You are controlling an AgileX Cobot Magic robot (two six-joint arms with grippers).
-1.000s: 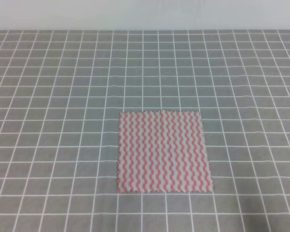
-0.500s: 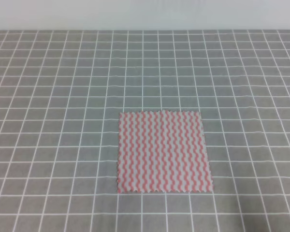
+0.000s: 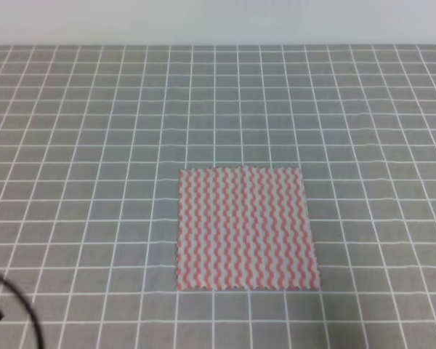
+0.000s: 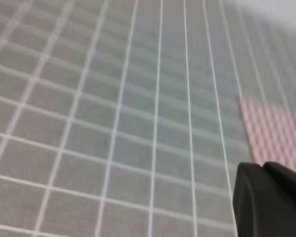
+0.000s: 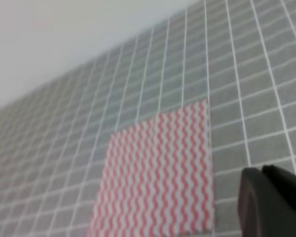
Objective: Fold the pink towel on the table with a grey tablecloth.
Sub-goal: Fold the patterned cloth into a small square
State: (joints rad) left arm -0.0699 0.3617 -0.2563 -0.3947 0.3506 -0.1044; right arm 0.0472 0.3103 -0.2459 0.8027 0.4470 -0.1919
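Pink towel laid flat, unfolded, on the table

A dark part of the left claw [image 4: 269, 200] is seen at the view's near edge; spread or pressed cannot be told, likewise the right claw [image 5: 274, 202]. The pink towel [image 3: 245, 228] lies beyond both, on the grey-clothed table [image 3: 94, 145].

Matt cloth pink towel [image 3: 245, 228] on matt woven grey tablecloth [image 3: 94, 145].
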